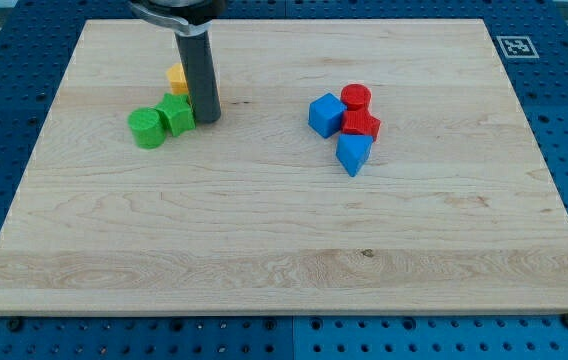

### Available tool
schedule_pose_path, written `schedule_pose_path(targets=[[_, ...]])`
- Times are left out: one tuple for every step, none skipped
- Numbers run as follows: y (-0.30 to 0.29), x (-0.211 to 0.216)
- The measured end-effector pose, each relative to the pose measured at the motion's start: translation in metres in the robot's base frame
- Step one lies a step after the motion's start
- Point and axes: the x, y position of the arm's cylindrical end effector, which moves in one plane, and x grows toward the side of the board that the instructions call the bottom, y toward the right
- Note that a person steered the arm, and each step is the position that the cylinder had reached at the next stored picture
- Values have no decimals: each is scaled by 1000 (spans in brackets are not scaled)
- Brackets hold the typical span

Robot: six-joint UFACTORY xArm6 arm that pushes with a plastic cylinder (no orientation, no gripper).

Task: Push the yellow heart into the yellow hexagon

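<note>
One yellow block (176,77) shows at the view's upper left, mostly hidden behind my rod; its shape cannot be made out. I cannot see a second yellow block. My tip (207,119) rests on the board just below and right of that yellow block. It stands right beside the green star-like block (176,114). A green cylinder (147,128) touches that green block on its left.
A cluster sits right of centre: a blue cube (325,114), a red cylinder (356,98), a red star-like block (361,124) and a blue triangular block (353,153). The wooden board (284,250) lies on a blue perforated table.
</note>
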Motion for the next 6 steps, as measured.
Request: schedule_pose_path(targets=[[5,40],[-13,59],[-71,59],[-105,58],[-105,54],[-105,28]])
